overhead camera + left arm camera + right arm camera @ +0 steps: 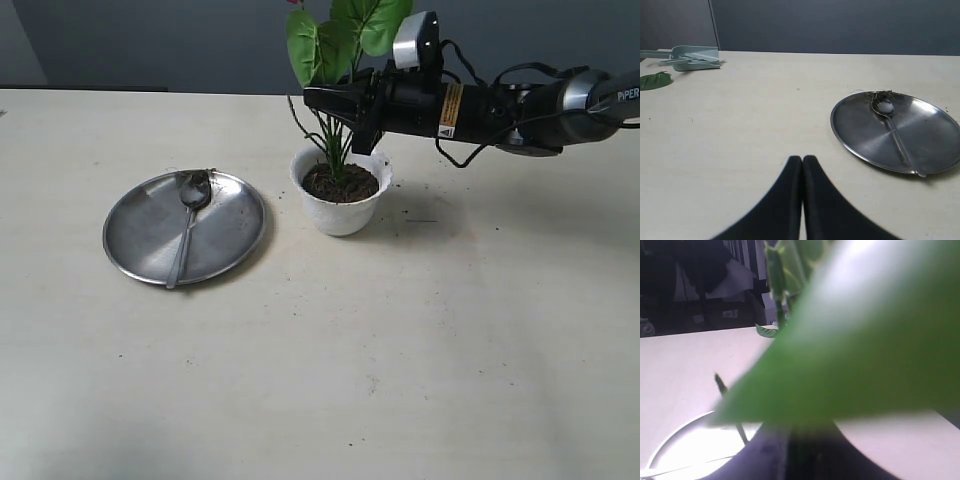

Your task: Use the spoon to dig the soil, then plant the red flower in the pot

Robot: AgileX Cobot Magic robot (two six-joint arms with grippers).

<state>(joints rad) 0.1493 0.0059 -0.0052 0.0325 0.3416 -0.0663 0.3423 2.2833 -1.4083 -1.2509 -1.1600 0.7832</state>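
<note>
The red flower stands upright in the pot, a little right of the table's middle. Its long axis is vertical, with the stem rising from the soil and the broad green leaves pointing up. The top edge of the exterior view cuts the bloom off, so only a sliver of red shows. At far left, the left gripper appears only in its own wrist view, where it hovers over bare tabletop with its two dark fingers pressed together and nothing between them. Next comes a round steel plate carrying the spoon. The spoon's bowl lies at the plate's far rim among a few soil fibres, and its handle runs toward the near rim. To the right is the white pot, filled with dark soil. The right gripper reaches in level from the right, above the pot's rim, with its jaws drawn narrow on the stem. In the right wrist view a blurred leaf fills most of the picture and hides the point of contact.
</note>
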